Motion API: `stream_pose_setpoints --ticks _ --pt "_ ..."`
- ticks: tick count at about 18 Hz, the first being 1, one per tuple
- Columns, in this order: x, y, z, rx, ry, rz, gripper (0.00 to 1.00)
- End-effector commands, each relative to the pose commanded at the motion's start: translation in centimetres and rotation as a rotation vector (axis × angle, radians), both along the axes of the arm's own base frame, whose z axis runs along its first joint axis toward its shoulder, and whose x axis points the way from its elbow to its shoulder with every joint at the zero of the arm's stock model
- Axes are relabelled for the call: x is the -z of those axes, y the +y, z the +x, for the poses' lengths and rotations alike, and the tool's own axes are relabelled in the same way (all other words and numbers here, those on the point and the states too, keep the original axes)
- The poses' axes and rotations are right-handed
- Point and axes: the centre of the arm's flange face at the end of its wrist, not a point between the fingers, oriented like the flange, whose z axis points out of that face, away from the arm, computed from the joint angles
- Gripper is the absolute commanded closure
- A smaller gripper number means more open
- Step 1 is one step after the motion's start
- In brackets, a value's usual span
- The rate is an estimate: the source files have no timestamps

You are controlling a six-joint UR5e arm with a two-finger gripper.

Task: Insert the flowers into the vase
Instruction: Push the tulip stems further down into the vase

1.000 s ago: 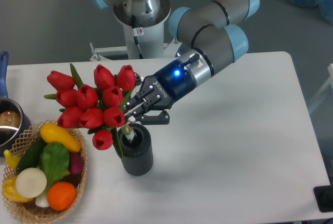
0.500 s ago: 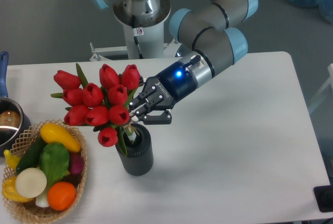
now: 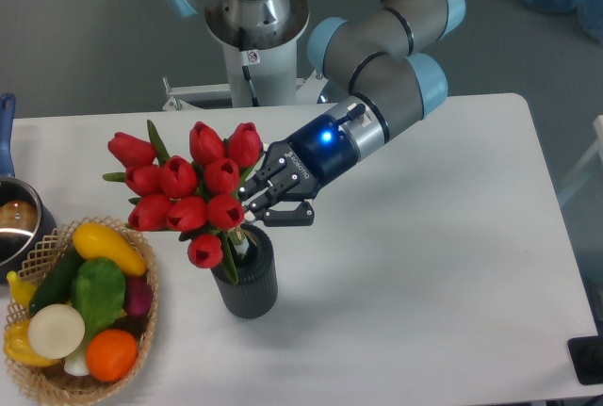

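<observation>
Over the mouth of the vase (image 3: 247,279), near the left-middle of the table (image 3: 424,255), the hand (image 3: 252,206) holds the flowers (image 3: 188,194) by their stems, its fingers closed on the green bundle just below the red heads. The bunch is tilted: the heads fan up and to the left of the hand, toward the basket of vegetables (image 3: 80,316), while the stems run down and to the right into the vase. The long axis of the bunch therefore leans away from the vertical axis of the vase, top toward the left. The lower stem ends appear to have entered the round mouth, though how deep they reach cannot be told, since the rim and the lowest tulip head hide them.

The vase stands upright directly beneath the hand, a little below and left of the fingertips, with the hand just above its rim and apart from it. One low tulip head hangs beside the left edge of the rim, nearly touching it.

What the coming move turns on, as I judge it, is this tilt: the stems need to go further down along the vase's own axis, so the bunch should be brought more upright as it descends, or the wide heads may drag on the left rim and tip the vase. A metal pot (image 3: 14,222) sits at the far left edge, well apart from the work.
</observation>
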Motion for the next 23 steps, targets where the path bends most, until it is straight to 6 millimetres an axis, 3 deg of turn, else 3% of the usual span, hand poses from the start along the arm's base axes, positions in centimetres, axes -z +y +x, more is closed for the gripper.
stream_pose_setpoints --ticks 13,23 --pt "3.7 -1.1 0.1 -0.014 -0.013 0.007 0.92" --pt "6.1 -0.4 -0.3 -0.006 -0.045 -0.012 0.91"
